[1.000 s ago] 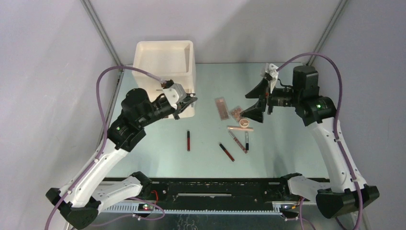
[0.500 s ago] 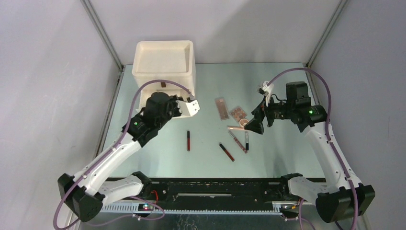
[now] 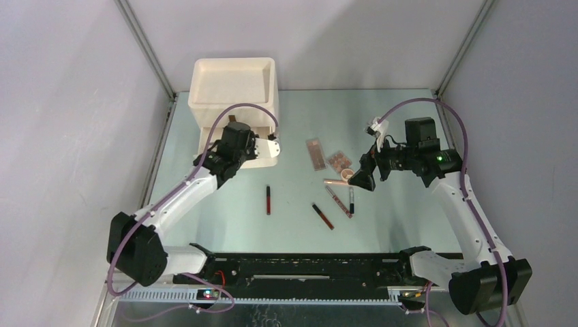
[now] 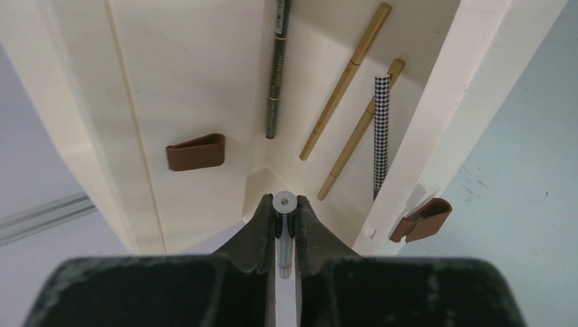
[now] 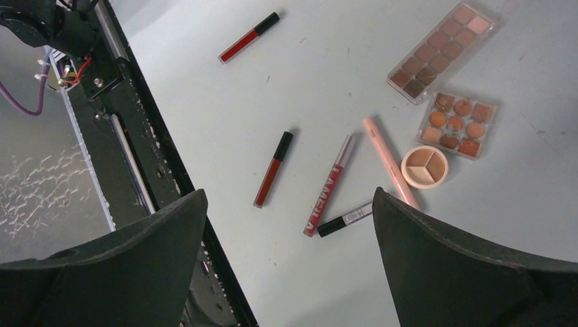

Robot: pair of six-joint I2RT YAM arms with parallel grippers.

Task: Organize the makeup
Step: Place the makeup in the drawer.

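The left end effector point(image 4: 285, 225) has swung to the open drawer point(image 4: 204, 82), pinching a silver-tipped stick point(image 4: 283, 204) near the pencils point(image 4: 346, 82) inside. The right end effector point(image 5: 290, 259) hangs spread above tubes point(image 5: 272, 169) on the table point(image 5: 341, 68).

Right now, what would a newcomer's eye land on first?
The left gripper, shut on a slim silvery stick over the open drawer of the cream box, where gold pencils and a houndstooth pencil lie. Then the right gripper, jaws wide, above the loose makeup mid-table: long palette, round compact, dark-red tubes.
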